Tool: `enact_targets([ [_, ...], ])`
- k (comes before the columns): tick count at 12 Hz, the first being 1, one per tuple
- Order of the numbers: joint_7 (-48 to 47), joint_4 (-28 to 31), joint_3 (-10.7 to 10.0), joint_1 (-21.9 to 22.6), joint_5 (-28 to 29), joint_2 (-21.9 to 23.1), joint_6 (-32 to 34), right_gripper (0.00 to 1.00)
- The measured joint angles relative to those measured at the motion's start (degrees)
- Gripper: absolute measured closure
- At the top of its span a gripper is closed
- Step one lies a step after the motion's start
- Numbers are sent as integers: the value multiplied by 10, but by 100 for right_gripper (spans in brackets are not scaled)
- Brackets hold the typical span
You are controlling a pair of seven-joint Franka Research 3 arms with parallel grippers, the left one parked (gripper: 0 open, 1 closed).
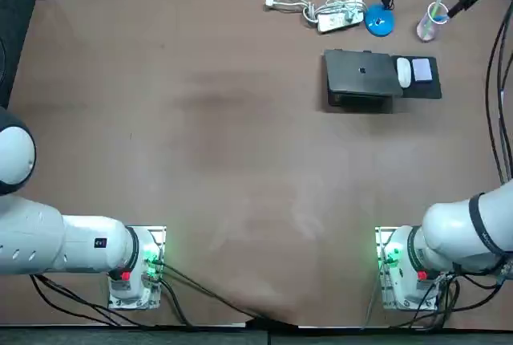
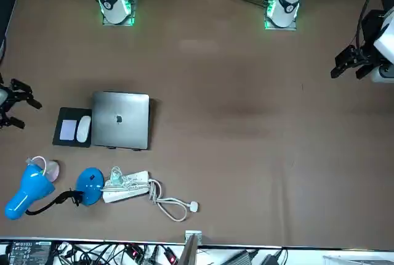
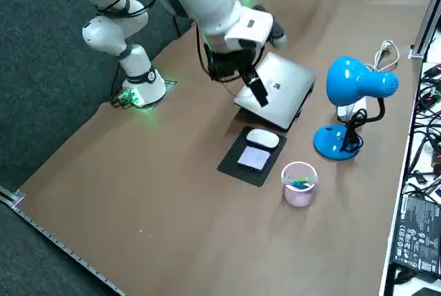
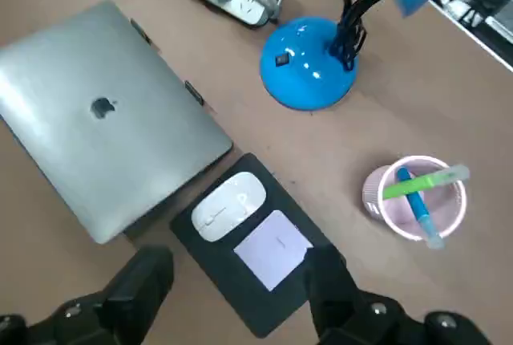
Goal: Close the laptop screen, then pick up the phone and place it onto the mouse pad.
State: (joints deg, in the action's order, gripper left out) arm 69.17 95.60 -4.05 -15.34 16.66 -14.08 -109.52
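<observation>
Below the right gripper (image 4: 240,285), which hangs wide open and empty, the phone (image 4: 272,247) lies flat on the mouse pad (image 4: 248,306) just beside the mouse (image 4: 228,204) (the laptop (image 4: 112,144) alongside is shut).

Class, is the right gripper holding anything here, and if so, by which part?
Nothing is held: the right gripper hangs open above the mouse pad, where the phone lies beside the mouse.

One of the right gripper's (image 4: 238,271) fingers (image 4: 329,281) hides a corner of the mouse pad (image 4: 248,313) between them, and the blue lamp (image 4: 309,60) beyond is cropped.
</observation>
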Motion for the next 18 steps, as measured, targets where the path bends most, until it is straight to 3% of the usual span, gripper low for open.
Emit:
enact_targets([
  [10,-356,-44,5,99,-105,66,83,0],
  [18,-590,-42,15,127,-127,126,162,0],
])
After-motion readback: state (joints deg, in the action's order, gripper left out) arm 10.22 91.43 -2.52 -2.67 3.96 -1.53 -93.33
